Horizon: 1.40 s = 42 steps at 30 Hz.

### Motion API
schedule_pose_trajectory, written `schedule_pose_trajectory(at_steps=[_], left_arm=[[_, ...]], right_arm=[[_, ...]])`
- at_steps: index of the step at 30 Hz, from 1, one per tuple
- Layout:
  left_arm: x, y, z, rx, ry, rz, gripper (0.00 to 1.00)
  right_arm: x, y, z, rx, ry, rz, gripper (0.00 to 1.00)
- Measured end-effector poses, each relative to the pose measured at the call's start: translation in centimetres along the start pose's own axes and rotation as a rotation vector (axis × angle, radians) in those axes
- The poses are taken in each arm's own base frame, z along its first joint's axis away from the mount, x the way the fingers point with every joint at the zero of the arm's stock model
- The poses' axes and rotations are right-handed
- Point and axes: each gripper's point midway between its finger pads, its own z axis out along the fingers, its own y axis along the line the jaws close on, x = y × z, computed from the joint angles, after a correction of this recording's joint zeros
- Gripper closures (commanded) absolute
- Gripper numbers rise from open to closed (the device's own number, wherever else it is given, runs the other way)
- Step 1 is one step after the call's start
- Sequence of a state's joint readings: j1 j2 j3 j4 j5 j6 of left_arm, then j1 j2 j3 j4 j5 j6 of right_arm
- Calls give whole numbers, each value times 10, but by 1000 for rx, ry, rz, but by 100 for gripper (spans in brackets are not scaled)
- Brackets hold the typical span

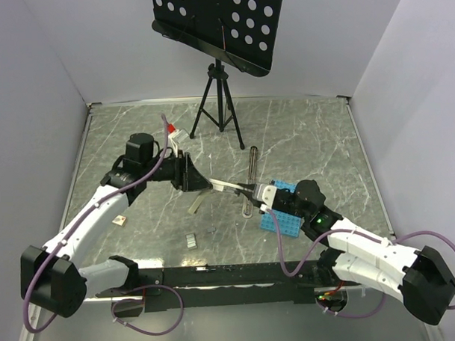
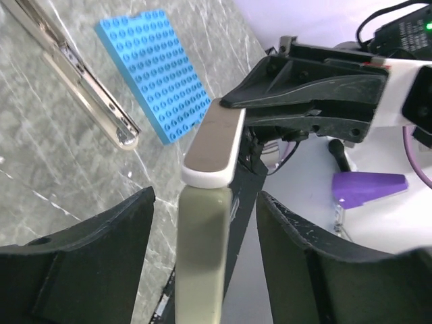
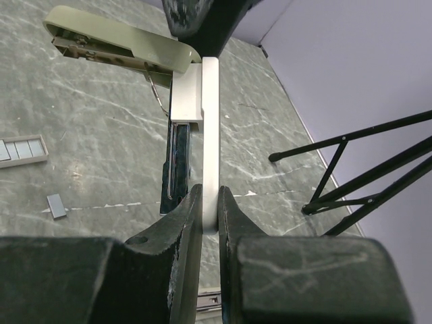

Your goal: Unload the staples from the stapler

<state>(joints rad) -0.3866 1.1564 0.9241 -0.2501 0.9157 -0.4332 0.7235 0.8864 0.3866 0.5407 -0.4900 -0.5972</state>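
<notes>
— Where is the stapler [image 3: 210,135]?
— Held up over the middle of the tabletop [image 1: 323,137]. It is slim, smooth cream metal, hinged open in a V. The right tool [image 3: 210,202] is clamped on its pale arm. The left tool [image 2: 204,236] stands open around the olive arm, with gaps on both sides.
— And the staples [image 1: 191,240]?
— Small grey strips lying flat on the marbled grey stone, apart from the blue studded tray [image 2: 155,74].

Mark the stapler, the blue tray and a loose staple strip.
stapler [image 3: 128,47]: right wrist view, cream upper arm.
blue tray [image 2: 155,67]: left wrist view, studded top face.
staple strip [image 3: 57,206]: right wrist view, middle of the strip.
</notes>
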Motion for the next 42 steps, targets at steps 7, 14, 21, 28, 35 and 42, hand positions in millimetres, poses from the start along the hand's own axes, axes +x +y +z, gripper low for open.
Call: schedule_pose_trajectory(at_steps=[7, 14, 21, 28, 35, 42], left_arm=[[10, 9, 7, 16, 22, -55, 39], [12, 15, 13, 22, 39, -88, 43], [13, 15, 14, 35, 47, -104, 43], [21, 15, 14, 53, 60, -134, 39], [21, 12, 13, 58, 58, -133, 41], [17, 11, 14, 66, 45, -126, 46]], right_arm=[[4, 2, 2, -7, 10, 2, 100], [10, 7, 4, -30, 20, 13, 100], [9, 8, 4, -33, 19, 9, 100], [10, 7, 4, -29, 21, 9, 100], [10, 7, 5, -28, 24, 11, 100], [11, 7, 5, -30, 27, 12, 100]])
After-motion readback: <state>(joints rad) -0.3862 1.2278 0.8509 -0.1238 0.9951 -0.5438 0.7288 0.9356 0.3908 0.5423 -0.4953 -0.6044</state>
